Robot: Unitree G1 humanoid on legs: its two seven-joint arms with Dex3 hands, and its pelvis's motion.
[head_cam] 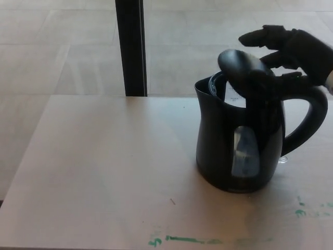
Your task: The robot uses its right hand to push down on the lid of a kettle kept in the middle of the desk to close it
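A black electric kettle stands on the light wooden desk, right of centre, handle pointing right. Its lid is tilted about halfway down over the opening, still ajar at the spout side. My right hand comes in from the upper right, fingers spread, just behind and above the lid, with one finger near the lid's back edge. Whether it touches the lid I cannot tell. The left hand does not show.
A black vertical post stands behind the desk's far edge. Green paint marks run along the desk's near edge. A tiled floor lies beyond the desk.
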